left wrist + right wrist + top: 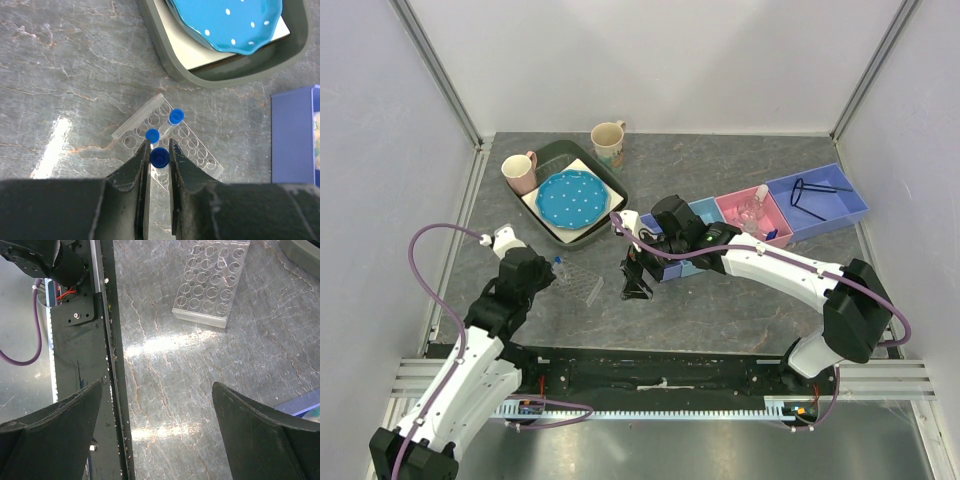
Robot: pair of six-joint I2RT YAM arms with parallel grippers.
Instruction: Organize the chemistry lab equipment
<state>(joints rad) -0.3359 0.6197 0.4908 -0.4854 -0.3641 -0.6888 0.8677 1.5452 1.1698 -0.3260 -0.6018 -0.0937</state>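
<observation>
Left wrist shows a blue-capped clear tube point(159, 157), apparently upright, between its fingers point(134, 176).

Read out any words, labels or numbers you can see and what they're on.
None can be read.
Cream mug: a faint print, too small to tell if it is text.
Tube caps, rack, bins: no marking visible.

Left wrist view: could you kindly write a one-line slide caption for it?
Left gripper pinching a blue-capped tube at the clear rack holding two more tubes.
</observation>
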